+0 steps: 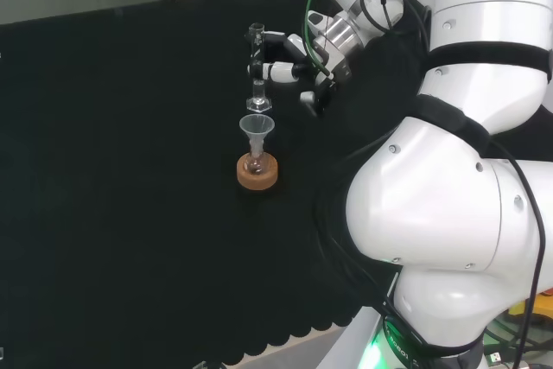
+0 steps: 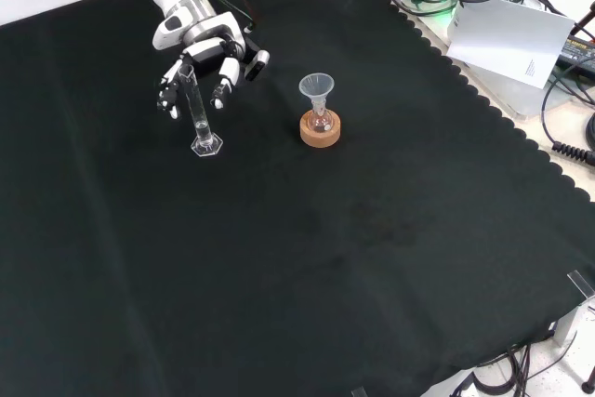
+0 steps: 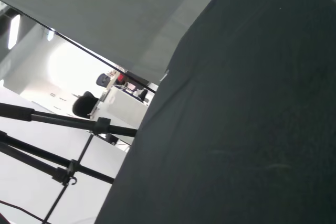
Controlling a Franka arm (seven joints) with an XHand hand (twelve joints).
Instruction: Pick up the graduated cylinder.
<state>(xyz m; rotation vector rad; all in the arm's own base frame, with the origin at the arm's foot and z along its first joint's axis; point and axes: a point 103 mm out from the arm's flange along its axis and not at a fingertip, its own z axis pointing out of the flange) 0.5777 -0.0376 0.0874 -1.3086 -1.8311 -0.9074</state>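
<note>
The graduated cylinder (image 2: 198, 111) is a slim clear tube that stands upright on its hexagonal foot on the black cloth; in the head view the cylinder (image 1: 257, 75) stands just beyond the funnel. The hand (image 2: 208, 47) reaches from the side around the cylinder's upper part with its fingers (image 2: 223, 86) spread and nearly straight, and the tube's top shows between them. In the head view the hand (image 1: 289, 56) reaches in from the right, its fingertips level with the tube's upper half. I cannot tell whether any finger touches the glass.
A clear funnel (image 2: 316, 87) sits in a small flask on a cork ring (image 2: 321, 131), to the right of the cylinder in the front view. The cloth's scalloped edge (image 2: 483, 104) runs along the right, with paper and cables beyond it.
</note>
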